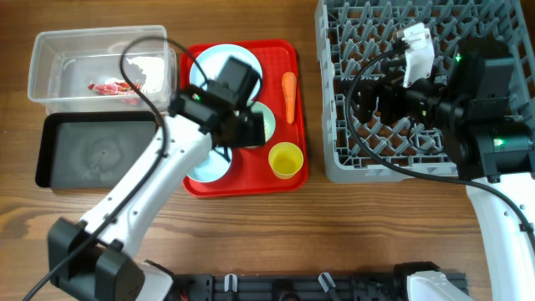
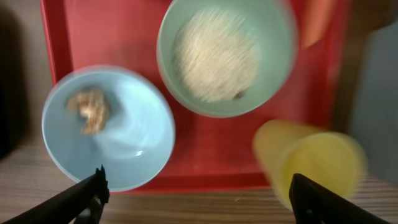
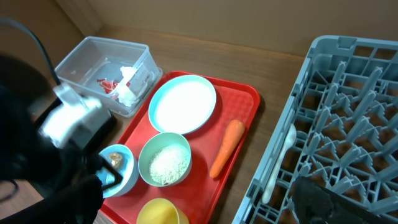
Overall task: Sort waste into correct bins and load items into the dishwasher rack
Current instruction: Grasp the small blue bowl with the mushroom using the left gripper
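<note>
Tub (image 1: 100, 50) far L holds wrapper (image 1: 113, 87); black tray (image 1: 96, 155) just beside it. L gripper (image 2: 199, 193) hangs released over red tray (image 1: 280, 54), gripping nothing, between blue bowl (image 2: 109, 127) w/ scrap (image 2: 90, 111) and cup (image 2: 311, 165). Rice bowl (image 2: 227, 56), plate (image 1: 201, 63) and carrot (image 1: 288, 96) sit alongside. Rack (image 1: 334, 167) at R, white spoon in it. R gripper (image 1: 361, 99) hovers over it, spread, empty. Prob. waste-sorting step. Next: L lowers, pinches scrap or a bowl rim, carries it to a bin.

2 white arms (image 1: 142, 196), black joints, looping black cables (image 1: 136, 84), green lights (image 1: 499, 142)
</note>
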Motion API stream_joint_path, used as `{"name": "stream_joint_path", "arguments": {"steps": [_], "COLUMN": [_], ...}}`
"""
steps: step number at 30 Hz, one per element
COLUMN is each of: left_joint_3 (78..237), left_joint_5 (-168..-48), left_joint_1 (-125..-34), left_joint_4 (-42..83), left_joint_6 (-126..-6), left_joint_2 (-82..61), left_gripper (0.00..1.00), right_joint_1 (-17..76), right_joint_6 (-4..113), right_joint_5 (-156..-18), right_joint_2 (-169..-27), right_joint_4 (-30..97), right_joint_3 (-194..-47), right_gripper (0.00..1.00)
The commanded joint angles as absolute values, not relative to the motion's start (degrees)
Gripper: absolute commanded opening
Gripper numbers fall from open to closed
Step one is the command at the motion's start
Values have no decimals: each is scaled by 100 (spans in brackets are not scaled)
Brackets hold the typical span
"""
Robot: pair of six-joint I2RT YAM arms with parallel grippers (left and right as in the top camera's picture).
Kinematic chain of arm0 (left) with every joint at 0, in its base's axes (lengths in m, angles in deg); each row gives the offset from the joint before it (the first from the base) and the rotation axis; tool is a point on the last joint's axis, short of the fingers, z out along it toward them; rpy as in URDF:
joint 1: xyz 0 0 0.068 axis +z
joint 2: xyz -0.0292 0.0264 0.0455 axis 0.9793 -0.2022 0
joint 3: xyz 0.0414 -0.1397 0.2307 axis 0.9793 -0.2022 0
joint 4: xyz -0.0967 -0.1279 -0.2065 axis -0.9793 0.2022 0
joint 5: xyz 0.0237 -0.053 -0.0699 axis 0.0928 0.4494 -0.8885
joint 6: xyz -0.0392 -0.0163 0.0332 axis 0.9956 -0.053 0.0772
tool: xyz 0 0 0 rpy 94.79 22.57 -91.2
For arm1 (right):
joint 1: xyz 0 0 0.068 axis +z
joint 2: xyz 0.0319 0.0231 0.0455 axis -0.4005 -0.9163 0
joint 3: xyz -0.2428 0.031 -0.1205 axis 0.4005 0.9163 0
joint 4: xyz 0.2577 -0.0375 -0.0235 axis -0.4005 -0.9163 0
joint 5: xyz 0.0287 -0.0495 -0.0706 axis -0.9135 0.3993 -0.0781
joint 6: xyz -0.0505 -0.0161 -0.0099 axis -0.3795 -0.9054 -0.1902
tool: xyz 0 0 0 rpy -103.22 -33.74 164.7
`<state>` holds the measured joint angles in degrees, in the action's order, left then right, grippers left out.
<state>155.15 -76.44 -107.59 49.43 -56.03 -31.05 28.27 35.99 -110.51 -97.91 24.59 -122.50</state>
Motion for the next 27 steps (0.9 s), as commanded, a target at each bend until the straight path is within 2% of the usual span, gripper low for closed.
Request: {"name": "stream_joint_path", "arguments": {"steps": [1, 12, 19, 20, 21, 25, 27], "left_joint_3": [14822, 13825, 13510, 13465, 13425, 13406, 13406], "left_joint_5": [-7786, -7834, -7810, -7790, -7786, -7790, -7788], "left_joint_1": [-10772, -10772, -10770, -10768, -10768, -10770, -10770], "left_joint_4": [4864, 3931, 3207, 3118, 3041, 2897, 2877], "left_joint_6": [-5218, -6449, -6582, -6598, -6598, -6595, -6593], "left_joint_2": [-3138, -3155, -3204, -3230, -3269, -3461, -3584], "left_gripper": [97, 96, 92, 88, 79, 54, 46], "right_joint_1": [2808, 2808, 2808, 2808, 2808, 2808, 2808], "right_joint_6": [3638, 3640, 3640, 3643, 3640, 3640, 3640], "right_joint_5": [-11118, -11118, -11121, -11121, -11121, -11118, -11118], "right_joint_2": [-9822, -9822, -9822, -9822, -9822, -9822, -9822], "right_joint_4": [2422, 2322, 2326, 2324, 2322, 2302, 2306], "right_joint_3": [-12342, -12342, -12342, -12342, -12342, -12342, -12342], "right_gripper": [100, 100, 100, 100, 100, 100, 100]}}
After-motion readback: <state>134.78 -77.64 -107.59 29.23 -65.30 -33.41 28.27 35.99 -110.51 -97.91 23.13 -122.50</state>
